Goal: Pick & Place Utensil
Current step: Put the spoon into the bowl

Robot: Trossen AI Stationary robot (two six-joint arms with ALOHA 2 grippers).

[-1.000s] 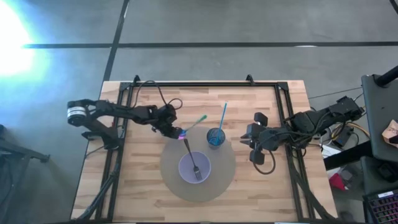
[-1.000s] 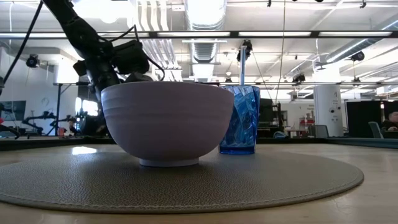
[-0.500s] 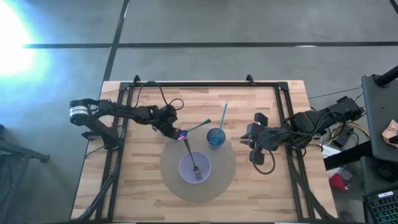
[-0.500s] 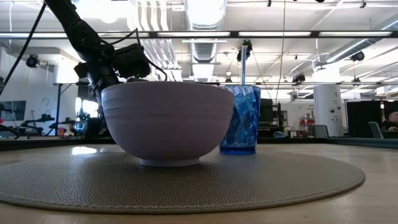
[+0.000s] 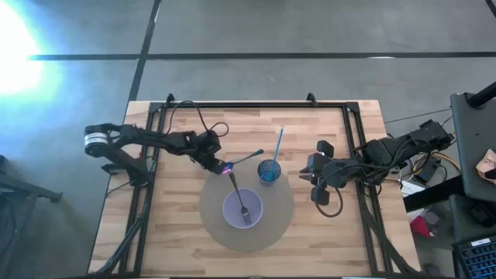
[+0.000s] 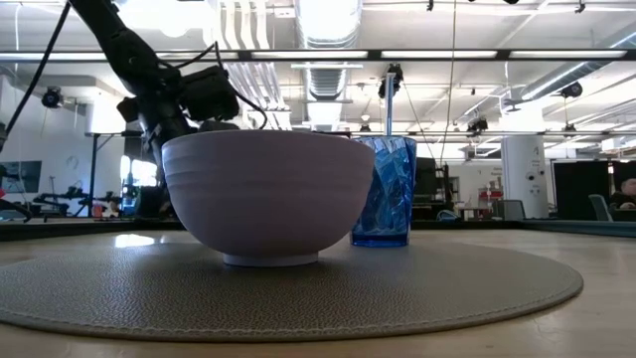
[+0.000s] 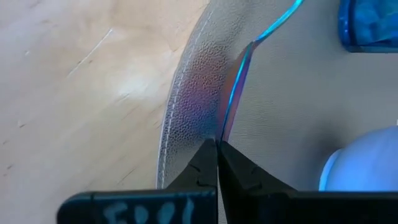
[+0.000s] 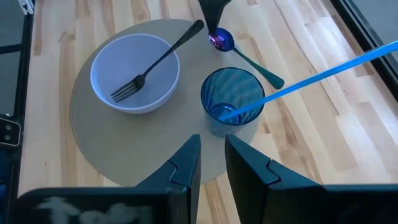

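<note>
Left wrist view alone shows the left gripper (image 7: 217,144) clenched on the spoon (image 7: 235,87).

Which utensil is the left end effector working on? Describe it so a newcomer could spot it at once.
Start at the round grey placemat. At its far-left edge, beyond the white bowl and left of the blue cup, lies an iridescent spoon; the left end effector is shut on its bowl end. The black fork sits in the bowl instead.
</note>
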